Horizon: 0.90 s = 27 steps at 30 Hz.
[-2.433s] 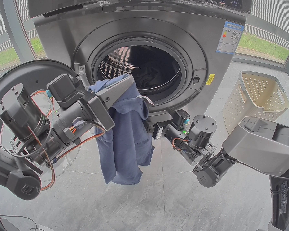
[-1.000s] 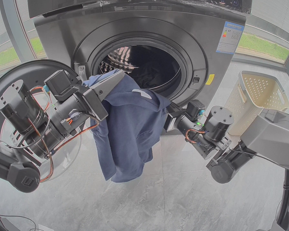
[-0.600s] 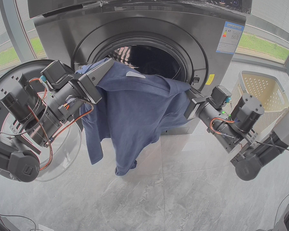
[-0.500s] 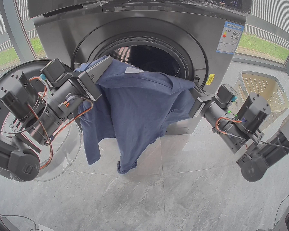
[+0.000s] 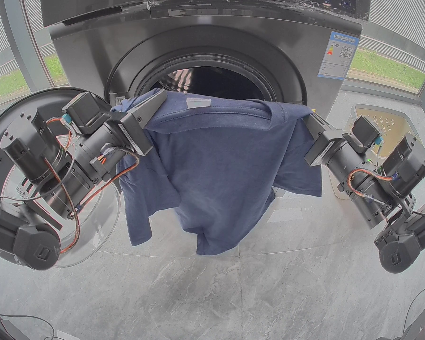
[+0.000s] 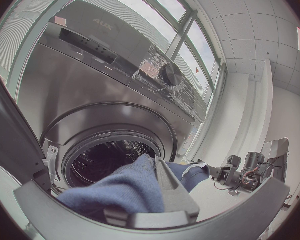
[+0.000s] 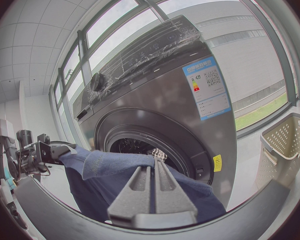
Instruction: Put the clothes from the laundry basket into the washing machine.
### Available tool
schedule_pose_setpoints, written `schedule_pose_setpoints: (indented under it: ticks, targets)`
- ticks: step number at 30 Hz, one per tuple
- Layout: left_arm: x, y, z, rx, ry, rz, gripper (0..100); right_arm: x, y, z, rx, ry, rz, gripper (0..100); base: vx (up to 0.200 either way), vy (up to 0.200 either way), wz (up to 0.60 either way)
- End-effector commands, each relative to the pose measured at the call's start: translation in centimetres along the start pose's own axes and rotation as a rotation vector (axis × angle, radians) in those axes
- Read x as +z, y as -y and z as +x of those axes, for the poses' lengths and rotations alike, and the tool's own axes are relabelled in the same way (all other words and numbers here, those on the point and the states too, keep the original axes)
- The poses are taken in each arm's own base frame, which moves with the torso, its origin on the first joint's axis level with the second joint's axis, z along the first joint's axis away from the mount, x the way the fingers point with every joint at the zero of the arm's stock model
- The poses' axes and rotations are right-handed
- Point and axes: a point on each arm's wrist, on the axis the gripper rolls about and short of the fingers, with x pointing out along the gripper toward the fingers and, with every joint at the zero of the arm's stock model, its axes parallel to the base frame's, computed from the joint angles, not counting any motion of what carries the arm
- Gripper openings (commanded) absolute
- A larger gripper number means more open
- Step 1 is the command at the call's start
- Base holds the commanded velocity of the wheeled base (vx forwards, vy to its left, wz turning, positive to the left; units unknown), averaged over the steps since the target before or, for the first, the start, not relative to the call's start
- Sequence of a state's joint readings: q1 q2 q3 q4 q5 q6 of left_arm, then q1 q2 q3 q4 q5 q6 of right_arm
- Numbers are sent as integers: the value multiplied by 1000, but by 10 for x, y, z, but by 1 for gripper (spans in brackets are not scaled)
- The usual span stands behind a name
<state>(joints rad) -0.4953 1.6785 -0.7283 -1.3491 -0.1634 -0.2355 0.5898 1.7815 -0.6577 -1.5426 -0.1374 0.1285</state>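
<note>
L gripper (image 5: 159, 96), R gripper (image 5: 310, 120) clamp blue shirt (image 5: 222, 175), stretched before washing machine (image 5: 89, 62); label sticker (image 5: 338, 55) on front.

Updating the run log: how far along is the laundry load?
Done: washing machine door open, no clothes showing in the laundry basket. In hand: blue shirt stretched between left pincer and right pincer, both shut on it, before the drum opening. Left: push the shirt into the drum and release.
</note>
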Motion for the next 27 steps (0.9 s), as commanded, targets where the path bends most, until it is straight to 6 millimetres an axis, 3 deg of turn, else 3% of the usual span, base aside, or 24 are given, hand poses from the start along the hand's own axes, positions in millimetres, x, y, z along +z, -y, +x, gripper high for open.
schedule_pose_setpoints:
  ticks: [1, 6, 13, 27]
  targets:
    - [0, 0, -3, 0, -3, 3, 0, 7, -3, 1, 2, 29, 7, 0, 0, 0, 0]
    - [11, 5, -5, -11, 30, 8, 0, 26, -4, 5, 4, 99, 19, 0, 0, 0, 0]
    - [28, 9, -8, -27, 82, 17, 0, 35, -6, 6, -19, 128, 25, 0, 0, 0, 0]
    - [21, 11, -8, -37, 60, 9, 0, 34, -4, 6, -25, 126, 24, 0, 0, 0, 0]
